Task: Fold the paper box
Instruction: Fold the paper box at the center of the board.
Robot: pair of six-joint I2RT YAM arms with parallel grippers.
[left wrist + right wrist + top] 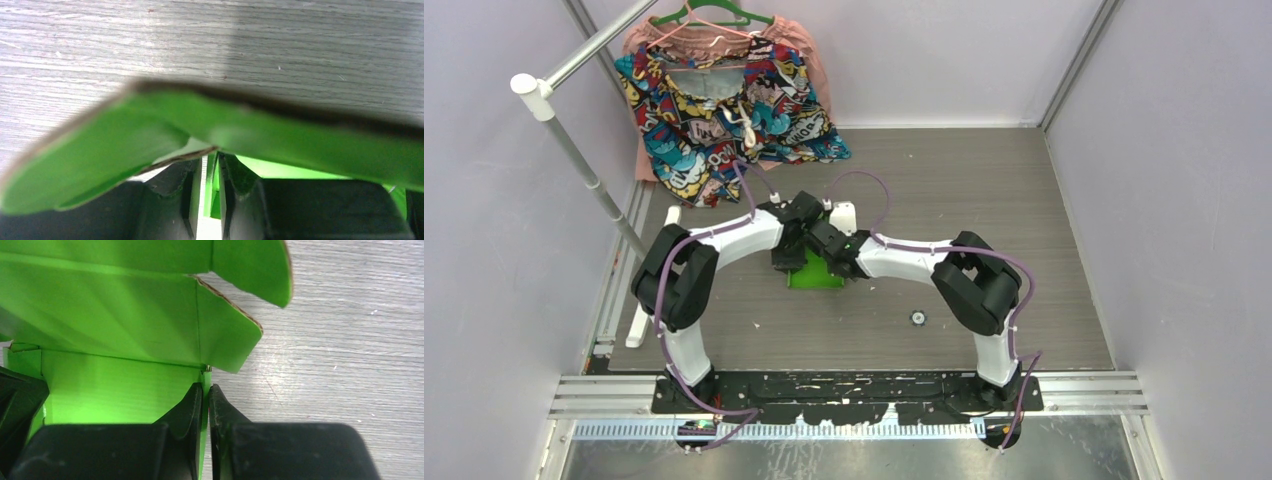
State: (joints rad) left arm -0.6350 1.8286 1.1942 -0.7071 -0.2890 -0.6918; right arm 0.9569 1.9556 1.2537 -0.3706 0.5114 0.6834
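Narrow pinch on the right side only: the left claw [212,170] is part open around a thin wall of the paper box [816,277], the right claw grips another — left at its ten o'clock, right at two.

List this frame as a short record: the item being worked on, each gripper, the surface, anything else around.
item: paper box, green card, flaps loose, not yet closed up
position: mid-table, between the two arms
left gripper: part open around a thin edge of the card
right gripper: shut on a side wall of the card
surface: table, grey wood grain
other: patterned garment hanging at the far left
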